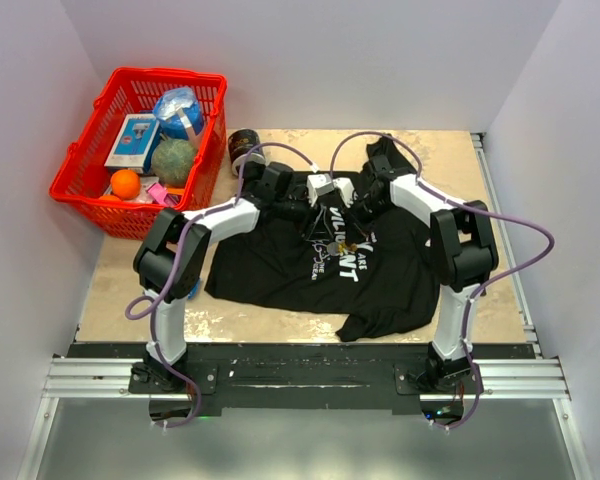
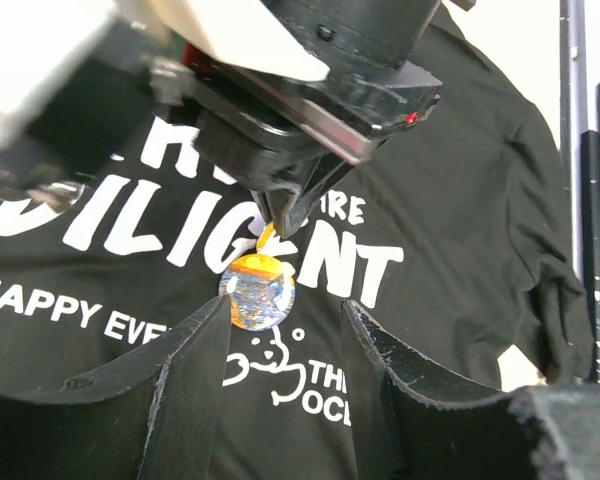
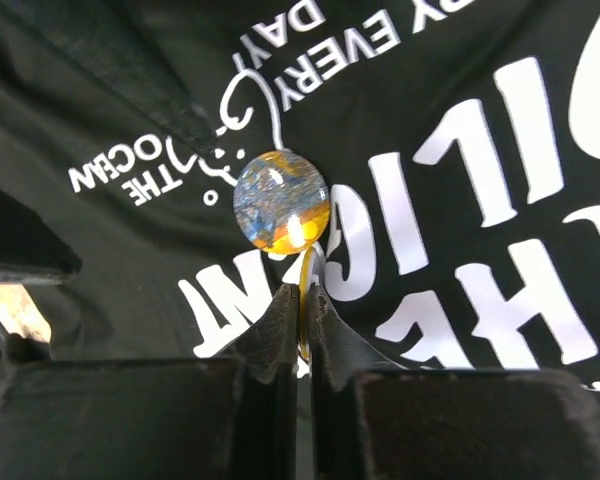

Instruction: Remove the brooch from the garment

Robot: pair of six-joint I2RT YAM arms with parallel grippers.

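The garment (image 1: pixel 270 270), a black T-shirt with white lettering, lies spread on the table. The brooch (image 3: pixel 281 215) is a round blue-and-orange disc resting on the chest print, small in the top view (image 1: pixel 342 246). A thin yellow tab runs from its edge into my right gripper (image 3: pixel 303 292), which is shut on that tab just short of the disc. My left gripper (image 2: pixel 285 305) is open, and the brooch (image 2: pixel 257 290) sits just beyond its fingertips, in line with the gap between the fingers. In the left wrist view, the right gripper (image 2: pixel 280 215) comes down from above.
A red basket (image 1: pixel 80 160) holding a ball, an orange, a box and a bag stands at the back left. Beside it is a dark round jar (image 1: pixel 246 146). The black mounting rail (image 1: pixel 300 365) runs along the near table edge.
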